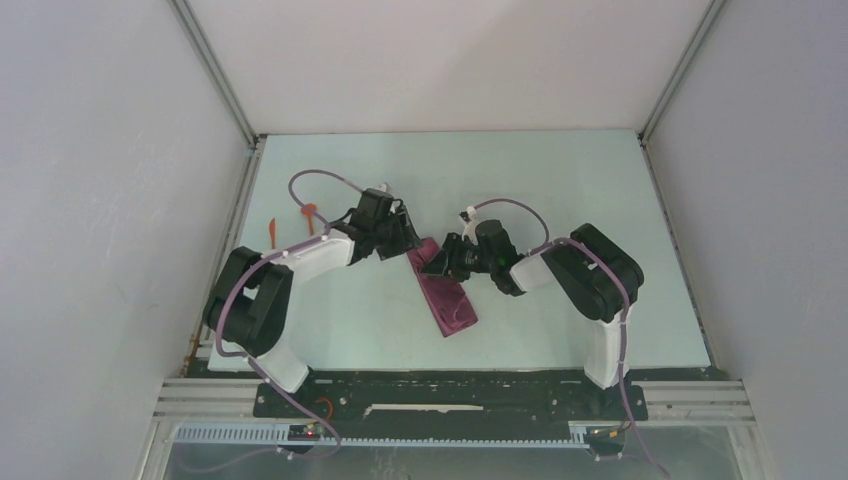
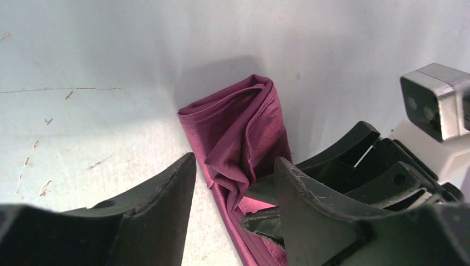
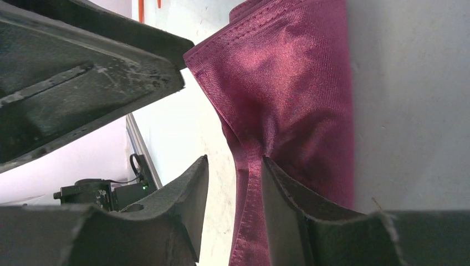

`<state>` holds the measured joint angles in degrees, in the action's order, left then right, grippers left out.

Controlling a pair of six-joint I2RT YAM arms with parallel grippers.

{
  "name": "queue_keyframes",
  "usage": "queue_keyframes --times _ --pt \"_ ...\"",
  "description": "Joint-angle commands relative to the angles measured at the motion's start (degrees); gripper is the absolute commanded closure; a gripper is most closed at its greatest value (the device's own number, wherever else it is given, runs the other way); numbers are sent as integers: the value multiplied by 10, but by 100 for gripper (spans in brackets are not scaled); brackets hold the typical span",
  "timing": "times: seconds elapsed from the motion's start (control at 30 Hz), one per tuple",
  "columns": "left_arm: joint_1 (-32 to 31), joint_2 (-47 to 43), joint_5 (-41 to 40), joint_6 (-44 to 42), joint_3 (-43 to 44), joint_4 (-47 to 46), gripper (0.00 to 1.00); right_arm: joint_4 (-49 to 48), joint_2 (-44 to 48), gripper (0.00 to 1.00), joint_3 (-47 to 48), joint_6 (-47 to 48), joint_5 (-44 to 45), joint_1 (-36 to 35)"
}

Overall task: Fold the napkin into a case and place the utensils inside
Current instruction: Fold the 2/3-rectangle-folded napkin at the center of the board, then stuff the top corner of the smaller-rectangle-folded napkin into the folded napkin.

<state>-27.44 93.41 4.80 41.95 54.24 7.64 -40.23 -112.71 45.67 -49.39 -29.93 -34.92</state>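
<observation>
The napkin [image 1: 452, 305] lay folded narrow, right hand [image 3: 235, 163] partly open at it, left hand [image 2: 235, 160] open beside; utensils [image 1: 309, 213] lay outside at ten o'clock.

Maroon case [image 1: 447, 298] lies folded, orange utensils [image 1: 308, 212] apart.

I see a pale green table [image 1: 560, 180] boxed in by a plain white left wall [image 1: 100, 200], right wall [image 1: 770, 200] and back wall [image 1: 450, 60]. A silver metal rail [image 1: 700, 400] runs along the near edge. Up close, the tabletop has small scratches [image 2: 55, 88]. The light is soft.
</observation>
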Motion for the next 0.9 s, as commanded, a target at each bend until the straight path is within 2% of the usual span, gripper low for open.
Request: queue_keyframes --times 0.0,0.27,0.43,0.57,0.63,0.67,0.73,0.87 --pt "-9 18 -33 -28 35 42 41 -27 -9 53 -4 5 -7 4" --pt "-10 34 -26 -25 48 27 56 -22 -1 52 -3 14 -4 2" --pt "-10 36 -21 -27 51 23 68 16 21 49 2 42 7 1" --pt "-7 28 -25 -32 52 23 81 76 55 46 15 99 24 -7" --pt "-4 30 -18 -34 55 25 93 105 72 45 28 129 32 -10" --pt "-3 30 -15 -36 56 27 96 117 80 44 34 142 35 -11" --pt "1 29 -12 -38 57 30 99 138 94 42 45 173 46 -14" --pt "16 21 4 -37 51 31 100 162 113 34 63 243 82 -27"
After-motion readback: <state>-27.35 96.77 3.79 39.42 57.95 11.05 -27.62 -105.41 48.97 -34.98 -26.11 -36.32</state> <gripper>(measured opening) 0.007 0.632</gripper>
